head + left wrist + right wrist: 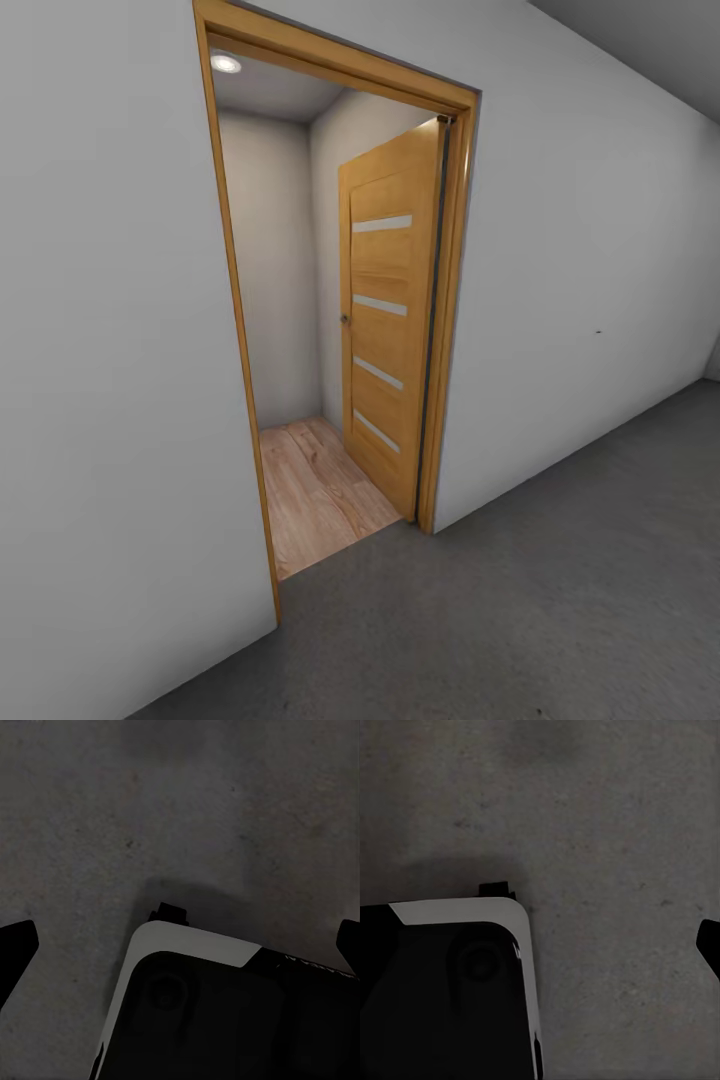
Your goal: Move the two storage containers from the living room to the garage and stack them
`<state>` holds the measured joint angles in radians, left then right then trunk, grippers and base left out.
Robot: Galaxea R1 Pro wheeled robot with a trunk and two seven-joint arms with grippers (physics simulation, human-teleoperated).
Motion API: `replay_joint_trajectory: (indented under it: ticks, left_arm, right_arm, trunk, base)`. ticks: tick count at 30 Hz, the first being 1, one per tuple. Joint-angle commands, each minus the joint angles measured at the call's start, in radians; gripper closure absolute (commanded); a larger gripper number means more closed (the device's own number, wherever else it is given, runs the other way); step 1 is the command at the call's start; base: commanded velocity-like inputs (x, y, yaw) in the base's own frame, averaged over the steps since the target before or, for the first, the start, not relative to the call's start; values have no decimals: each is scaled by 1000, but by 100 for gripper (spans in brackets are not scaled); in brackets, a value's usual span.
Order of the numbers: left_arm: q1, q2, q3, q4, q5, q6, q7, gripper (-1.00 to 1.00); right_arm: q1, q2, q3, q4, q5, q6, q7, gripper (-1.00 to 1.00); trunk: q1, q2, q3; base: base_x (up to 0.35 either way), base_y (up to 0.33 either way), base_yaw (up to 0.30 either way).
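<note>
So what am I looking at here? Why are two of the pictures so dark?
These come from a pretend robot inside a computer world. The big picture is from its head: it faces an open wooden door in a grey wall, with a wood-plank floor behind it. The dark pictures come from cameras on its two arms, pointing down at the grey concrete floor. The black tips at the edges are the left pincer, open and empty. The black and white shape is part of the robot itself.
</note>
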<state>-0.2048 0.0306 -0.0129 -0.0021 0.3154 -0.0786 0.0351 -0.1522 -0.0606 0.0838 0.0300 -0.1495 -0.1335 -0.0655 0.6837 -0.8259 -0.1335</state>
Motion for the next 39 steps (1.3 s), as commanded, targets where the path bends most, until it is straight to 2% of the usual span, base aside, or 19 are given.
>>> replay_joint_trajectory:
  ticks: [1, 12, 26, 39]
  left_arm:
    - [-1, 0, -2, 1, 4, -3, 2, -100]
    - [-1, -1, -2, 1, 1, 2, 2, -100]
    - [-1, -1, -4, -1, -4, 10, 2, -100]
    - [-1, 1, -3, -1, -2, 11, 2, -100]
  right_arm:
    - [-1, 0, 9, 3, -10, -6, -1, -100]
    - [-1, 2, 8, 4, -11, -6, -2, -100]
    - [-2, 2, 8, 2, -15, -5, -13, -100]
    - [-3, 2, 7, 2, -16, -5, -14, -100]
  trunk:
    - [0, -1, -2]
    - [0, -1, -2]
    - [0, -1, -2]
    - [0, -1, -2]
  base:
    - [0, 0, 0]
    - [64, -49, 0]
    - [280, -180, 0]
    - [309, -74, 0]
